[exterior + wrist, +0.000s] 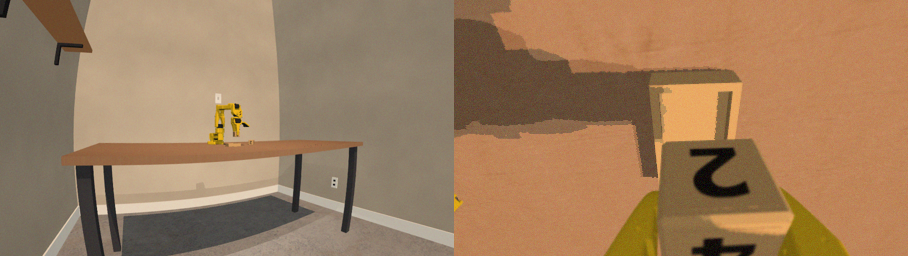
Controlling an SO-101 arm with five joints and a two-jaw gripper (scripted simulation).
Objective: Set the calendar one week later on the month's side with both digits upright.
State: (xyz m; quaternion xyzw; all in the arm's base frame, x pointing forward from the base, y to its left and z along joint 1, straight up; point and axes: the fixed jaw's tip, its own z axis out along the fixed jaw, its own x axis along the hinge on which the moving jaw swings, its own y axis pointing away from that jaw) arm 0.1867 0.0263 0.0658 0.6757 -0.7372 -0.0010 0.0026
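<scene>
My gripper [235, 134] [724, 235] is shut on a pale wooden number cube [721, 182]. In the wrist view the cube's upper face shows a 2 and the face below it a 4. I hold it in the air above the small wooden tray [233, 144] [694, 112]. The tray lies flat on the table and looks empty from above. A second number cube [250, 142] stands on the table to the right of the tray, apart from it. In the exterior view the held cube is too small to make out.
The yellow arm's base [215, 139] stands on the brown table [159, 152] just left of the tray. The arm's dark shadow [529, 95] falls on the table left of the tray. A shelf [60, 22] hangs on the wall, far upper left.
</scene>
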